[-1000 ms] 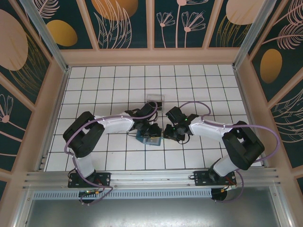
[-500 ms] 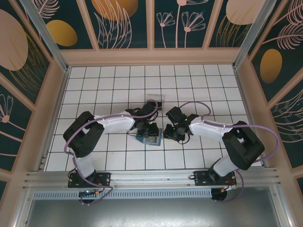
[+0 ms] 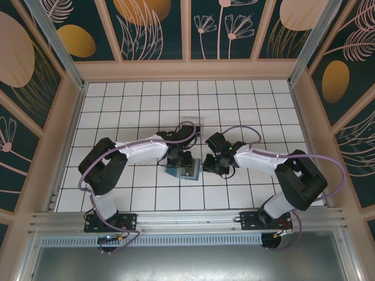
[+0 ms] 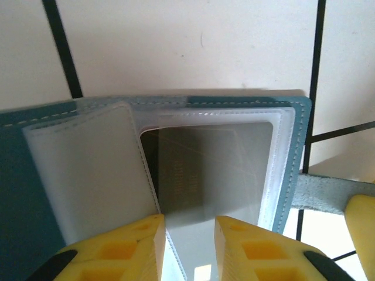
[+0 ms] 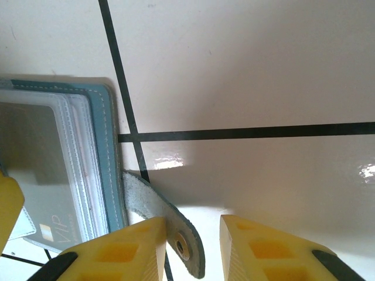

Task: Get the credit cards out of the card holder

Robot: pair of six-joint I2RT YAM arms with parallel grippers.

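An open teal card holder [image 3: 183,172] lies mid-frame on a white, black-gridded counter [image 3: 117,105] walled by teal floral panels [image 3: 152,29]. The left tool [image 4: 188,227] straddles a sleeved credit card [image 4: 211,170], the right tool [image 5: 192,227] the holder's strap [image 5: 151,202]; grips unclear.

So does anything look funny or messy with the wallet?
A little. The wallet lies open, and its grey snap strap sticks out sideways from one edge, between the right hand's fingers. One grey card sits in a clear sleeve by the left hand. Nothing looks torn or spilled.
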